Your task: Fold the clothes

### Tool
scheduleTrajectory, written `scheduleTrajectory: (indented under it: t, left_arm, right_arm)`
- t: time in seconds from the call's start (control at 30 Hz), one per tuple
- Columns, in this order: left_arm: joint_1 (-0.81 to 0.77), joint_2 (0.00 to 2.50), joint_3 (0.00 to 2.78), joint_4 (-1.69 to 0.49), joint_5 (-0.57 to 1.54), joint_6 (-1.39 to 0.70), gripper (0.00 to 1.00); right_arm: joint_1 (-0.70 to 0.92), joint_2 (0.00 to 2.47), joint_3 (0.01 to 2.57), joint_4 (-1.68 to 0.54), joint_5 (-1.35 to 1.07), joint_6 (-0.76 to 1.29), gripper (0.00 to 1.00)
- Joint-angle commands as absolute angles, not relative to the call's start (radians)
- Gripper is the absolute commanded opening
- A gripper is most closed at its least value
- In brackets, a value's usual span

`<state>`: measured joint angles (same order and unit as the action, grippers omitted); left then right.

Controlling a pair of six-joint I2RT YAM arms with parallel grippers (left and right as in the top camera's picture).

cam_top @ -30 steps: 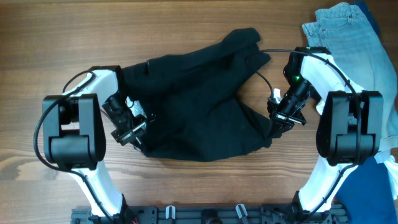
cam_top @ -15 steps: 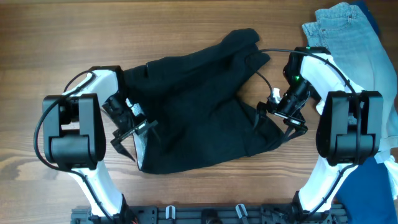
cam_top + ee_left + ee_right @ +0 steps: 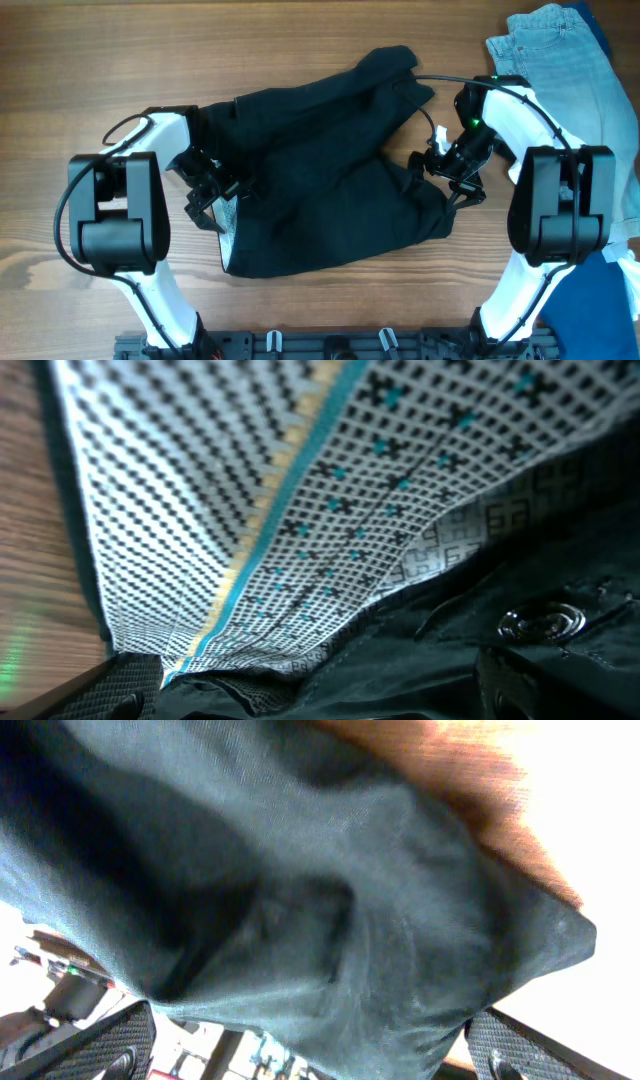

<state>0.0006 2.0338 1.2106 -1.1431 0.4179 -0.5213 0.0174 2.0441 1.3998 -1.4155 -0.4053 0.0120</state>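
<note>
step in hand: as I judge it, taking a fresh hold on the two ends of the black garment (image 3: 320, 190) ahead of a fold.
how to do it well: bite both layers at the hem, not a loose wrinkle. Close both sides together. Lift low and in step so the cloth stays taut between them and lands flat, not bunched.
watch for: the turned-out patterned lining (image 3: 300, 510) under the left gripper (image 3: 218, 192). A pinch on the lining alone would likely drag it further out.
left gripper: jaws spread wide, nothing pinched. It stands over the garment's left edge, with the lining and a metal snap (image 3: 540, 622) directly below it.
right gripper (image 3: 437, 178): jaws spread wide, nothing pinched. Black cloth fills the space between its finger pads (image 3: 100, 1042); whether it touches them I cannot tell.
garment: rumpled on the table (image 3: 300, 40), stretching from one gripper to the other.
jeans (image 3: 560, 70): on the outer side of the right gripper, well apart from the black cloth.
</note>
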Motion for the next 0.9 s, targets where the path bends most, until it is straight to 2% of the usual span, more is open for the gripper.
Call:
scheduleTrajectory:
  t: [0.0, 0.07, 0.13, 0.27, 0.63, 0.87]
  left_arm:
    - [-0.057, 2.056, 1.21, -1.116, 0.453, -0.479, 1.0]
    - [-0.091, 2.056, 1.21, -1.124, 0.436, -0.479, 1.0]
    - [-0.123, 2.056, 1.21, -1.087, 0.379, -0.48, 1.0]
    - [-0.159, 2.038, 1.239, -1.028, 0.313, -0.55, 1.0]
    - [-0.16, 1.602, 1.338, -1.048, 0.249, -0.616, 1.0]
    - [-0.16, 1.6, 1.337, -1.055, 0.193, -0.615, 1.0]
  right_arm:
    - [0.025, 2.056, 1.399, -1.5, -0.474, -0.023, 1.0]
    - [0.03, 2.055, 1.399, -1.536, -0.499, -0.07, 1.0]
    - [0.033, 2.055, 1.399, -1.481, -0.495, -0.078, 1.0]
    - [0.036, 2.055, 1.399, -1.358, -0.495, 0.01, 1.0]
    - [0.036, 2.027, 1.399, -1.488, -0.468, -0.043, 1.0]
    - [0.036, 2.026, 1.399, -1.483, -0.482, -0.054, 1.0]
